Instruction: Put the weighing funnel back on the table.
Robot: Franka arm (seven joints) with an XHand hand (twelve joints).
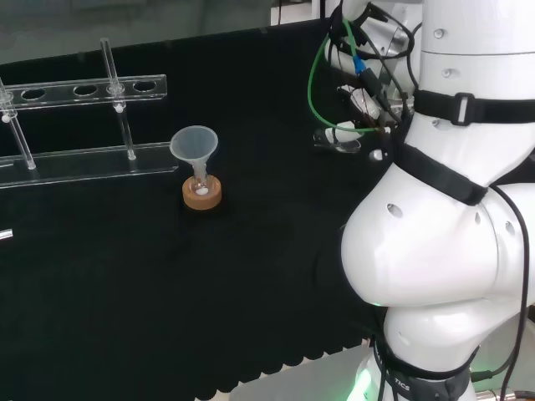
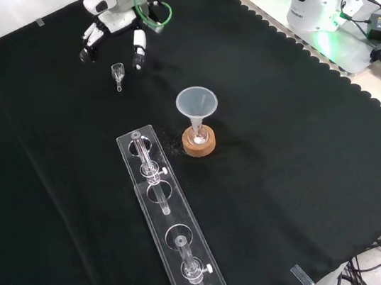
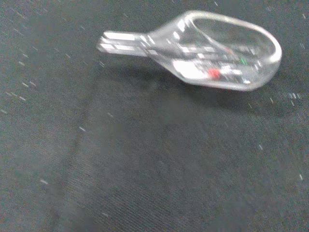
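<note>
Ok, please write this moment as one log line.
hand: open, over cloth | weighing funnel: lying on cloth, not held | funnel: upright in flask

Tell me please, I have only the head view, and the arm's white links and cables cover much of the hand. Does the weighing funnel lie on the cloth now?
Observer: Yes. In the wrist view the weighing funnel lies on its side, resting on the black cloth.
Operator: Is the hand apart from it?
Observer: In the front view the hand is just beyond it. Its fingers are spread and relaxed, with a strip of cloth between them and the piece.
Operator: Which way does the stem point?
Observer: In the front view it points toward the camera, away from the hand.
</note>
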